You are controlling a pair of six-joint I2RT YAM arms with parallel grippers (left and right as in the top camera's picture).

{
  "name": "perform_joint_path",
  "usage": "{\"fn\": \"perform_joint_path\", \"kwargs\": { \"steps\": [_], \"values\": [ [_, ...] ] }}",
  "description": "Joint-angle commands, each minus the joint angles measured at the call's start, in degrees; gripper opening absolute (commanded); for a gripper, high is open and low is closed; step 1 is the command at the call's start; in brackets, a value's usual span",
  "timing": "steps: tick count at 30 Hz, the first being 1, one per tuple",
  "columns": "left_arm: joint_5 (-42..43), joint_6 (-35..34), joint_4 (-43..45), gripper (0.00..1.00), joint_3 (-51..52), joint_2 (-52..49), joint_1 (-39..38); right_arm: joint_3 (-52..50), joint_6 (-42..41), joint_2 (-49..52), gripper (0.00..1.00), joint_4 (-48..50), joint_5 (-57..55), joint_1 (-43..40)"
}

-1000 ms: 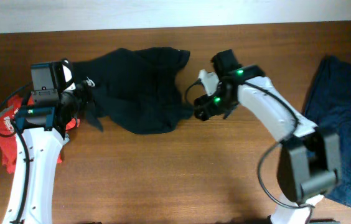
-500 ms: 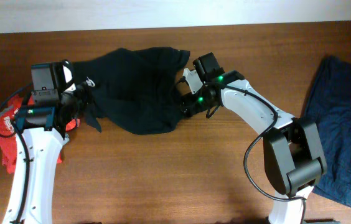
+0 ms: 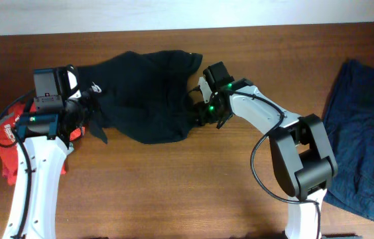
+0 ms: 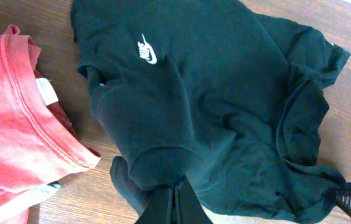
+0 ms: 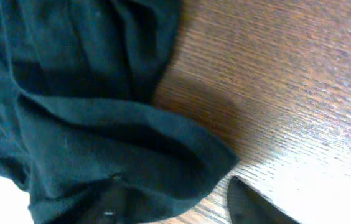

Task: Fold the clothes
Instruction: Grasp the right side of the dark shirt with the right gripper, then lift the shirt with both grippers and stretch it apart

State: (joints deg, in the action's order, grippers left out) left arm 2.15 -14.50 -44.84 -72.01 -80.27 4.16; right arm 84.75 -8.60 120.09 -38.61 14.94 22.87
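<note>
The blackish dark-teal cloth shirt [image 3: 144, 93] lies crumpled at upper centre of the overhead view on the brown wooden bench [image 3: 174, 186]. Its small white logo [image 4: 145, 50] faces up.

Left hand [image 4: 174, 190]: the fingers are pressed together, pinching a bunched fold at the shirt's left edge. This fold is just beside the red cloth tee [image 4: 7, 124] at the left of the frame.

Right hand [image 5: 175, 208]: positioned at the shirt's right edge, fingers spread well apart. The rolled hem lies between them and under the finger at lower left, while the finger at lower right is over bare bench. The hand is not closed on the cloth.

The navy-blue cloth garment [image 3: 363, 133] lies flat at far right, well apart from both hands.
</note>
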Motion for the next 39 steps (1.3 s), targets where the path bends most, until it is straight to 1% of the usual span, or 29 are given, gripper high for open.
{"fn": "perform_joint_path", "kwargs": {
  "steps": [1, 2, 3, 5, 8, 10, 12, 13, 19, 22, 25, 29, 30, 31, 33, 39],
  "values": [
    [0.46, 0.92, -0.04, 0.0, -0.07, 1.03, -0.09, 0.07, -0.92, 0.31, 0.5, 0.28, -0.57, 0.37],
    [0.46, 0.92, -0.02, 0.0, -0.07, 1.01, -0.09, 0.07, -0.94, 0.31, 0.45, 0.22, -0.57, 0.35],
    [0.46, 0.92, -0.02, 0.0, -0.07, 1.03, -0.09, 0.07, -0.94, 0.31, 0.42, 0.15, -0.57, 0.35],
    [0.46, 0.92, -0.02, 0.0, -0.07, 1.01, -0.09, 0.07, -0.94, 0.31, 0.33, 0.07, -0.55, 0.37],
    [0.44, 0.92, -0.04, 0.0, -0.07, 1.01, -0.09, 0.07, -0.96, 0.31, 0.31, -0.07, -0.55, 0.37],
    [0.44, 0.92, -0.04, 0.0, -0.07, 1.03, -0.09, 0.07, -0.96, 0.31, 0.21, -0.13, -0.55, 0.37],
    [0.44, 0.94, -0.02, 0.0, -0.07, 1.03, -0.09, 0.07, -0.96, 0.31, 0.08, -0.13, -0.55, 0.37],
    [0.44, 0.94, -0.02, 0.0, -0.07, 1.03, -0.09, 0.07, -0.96, 0.31, 0.04, -0.11, -0.55, 0.37],
    [0.44, 0.94, 0.2, 0.0, -0.13, 1.03, -0.09, 0.46, -0.9, -0.15, 0.04, -0.35, -0.9, -0.11],
    [0.31, 2.97, 0.17, 0.0, -2.03, 1.03, -0.07, 4.35, -0.9, -2.78, 0.04, -4.17, -5.84, -3.13],
    [-1.18, 4.37, 0.13, 0.0, -7.02, 1.03, -0.07, 13.38, -0.68, -6.73, 0.04, -11.76, -10.62, -9.14],
    [-5.18, 5.25, 0.2, 0.0, -14.67, 1.03, 0.11, 27.54, 0.83, -10.12, 0.04, -21.92, -11.06, -18.1],
    [-5.16, 5.53, 0.22, 0.0, -16.87, 1.01, 0.44, 32.44, 0.85, -10.73, 0.04, -25.44, -10.64, -21.05],
    [-5.01, 5.66, 0.17, 0.0, -18.4, 1.01, 0.66, 34.71, 0.9, -10.93, 0.04, -27.17, -10.45, -22.38],
    [-4.66, 5.64, -0.22, 0.0, -23.08, 1.03, 1.27, 43.41, 2.64, -11.13, 0.04, -34.05, -9.05, -26.97],
    [0.66, 5.66, -0.48, 0.0, -32.72, 1.03, 1.25, 60.46, 3.67, -12.0, 0.04, -46.4, -7.43, -32.98]
  ]
}}
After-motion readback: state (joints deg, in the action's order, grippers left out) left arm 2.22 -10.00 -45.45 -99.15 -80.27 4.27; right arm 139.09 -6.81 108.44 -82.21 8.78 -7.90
